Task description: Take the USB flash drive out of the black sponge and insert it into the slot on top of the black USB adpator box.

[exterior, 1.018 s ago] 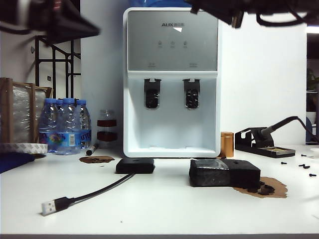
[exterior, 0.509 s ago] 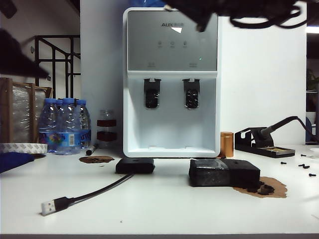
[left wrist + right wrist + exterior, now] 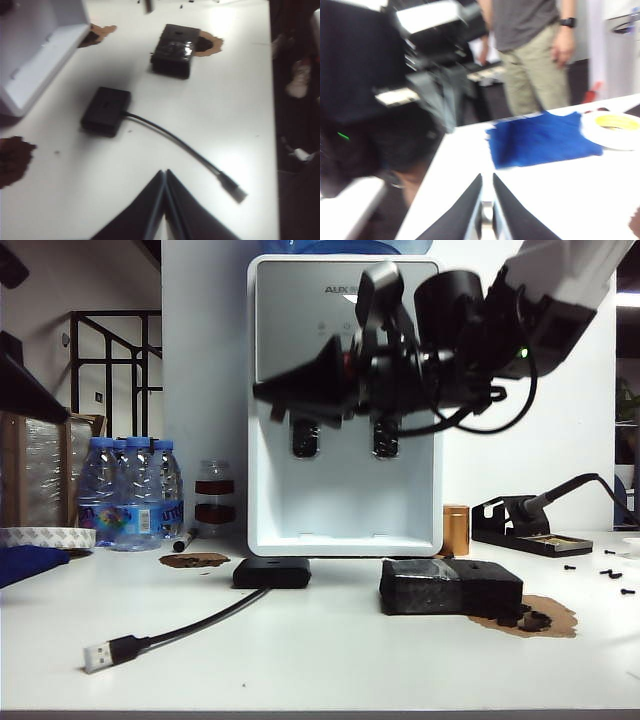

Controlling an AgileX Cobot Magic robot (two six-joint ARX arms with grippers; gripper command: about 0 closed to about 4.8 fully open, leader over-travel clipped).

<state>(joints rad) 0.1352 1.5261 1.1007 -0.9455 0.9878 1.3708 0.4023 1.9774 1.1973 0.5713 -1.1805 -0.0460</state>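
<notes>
High above the white bench (image 3: pixel 330 680), before the white-and-grey water dispenser (image 3: pixel 345 510): right tool (image 3: pixel 262 390), lying level, tips drawn narrow and together (image 3: pixel 487 176), whether anything is held between them not clear. Ahead of those tips in the wrist view: crumpled blue cloth (image 3: pixel 540 140), white tape roll (image 3: pixel 615 129), a person in khaki trousers (image 3: pixel 530 50) beyond.

Well below that tool's tips: small flat matte-black USB adaptor box (image 3: pixel 271 572), black cable (image 3: pixel 190 625) trailing to a silver plug (image 3: pixel 97 656). Below its wrist: chunky black foam sponge (image 3: pixel 450 588), part wrapped in glossy tape.

Left tool (image 3: pixel 164 174): raised over the bench, fingers closed tip to tip, empty. Ahead of and below it, the box (image 3: pixel 106 110); farther ahead, the sponge (image 3: pixel 172 50).

Tiny silvery USB flash drive: too small to make out anywhere.
</notes>
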